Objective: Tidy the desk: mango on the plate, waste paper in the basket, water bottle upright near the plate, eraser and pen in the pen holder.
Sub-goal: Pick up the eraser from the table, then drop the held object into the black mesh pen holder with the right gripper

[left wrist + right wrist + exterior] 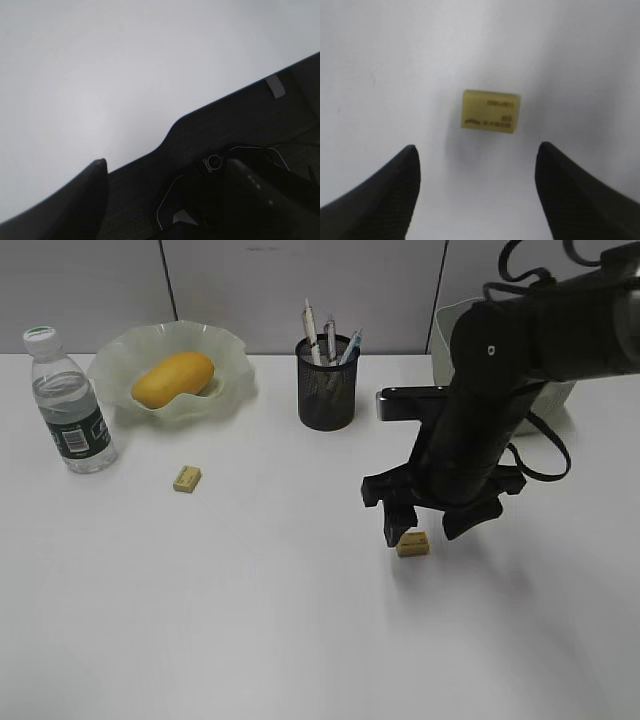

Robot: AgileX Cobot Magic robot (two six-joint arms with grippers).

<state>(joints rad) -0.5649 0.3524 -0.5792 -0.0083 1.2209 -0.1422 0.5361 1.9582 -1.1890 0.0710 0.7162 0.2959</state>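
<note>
On the white desk (250,630), the mango (172,379) lies in the wavy-rimmed plate (225,365). The water bottle (68,405) stands upright to its left. The black mesh pen holder (326,390) holds three pens (312,332). One yellow eraser (187,478) lies in front of the plate. A second eraser (412,543) (491,111) lies on the desk just under my right gripper (425,528) (477,155), which is open and not touching it. My left gripper (165,167) is open and empty at the desk's edge. The waste paper is out of view.
The sage-green basket (446,335) stands at the back right, mostly hidden behind my right arm (520,340). A grey partition wall runs along the back of the desk. The left wrist view shows the desk's edge (150,150) with dark parts below it.
</note>
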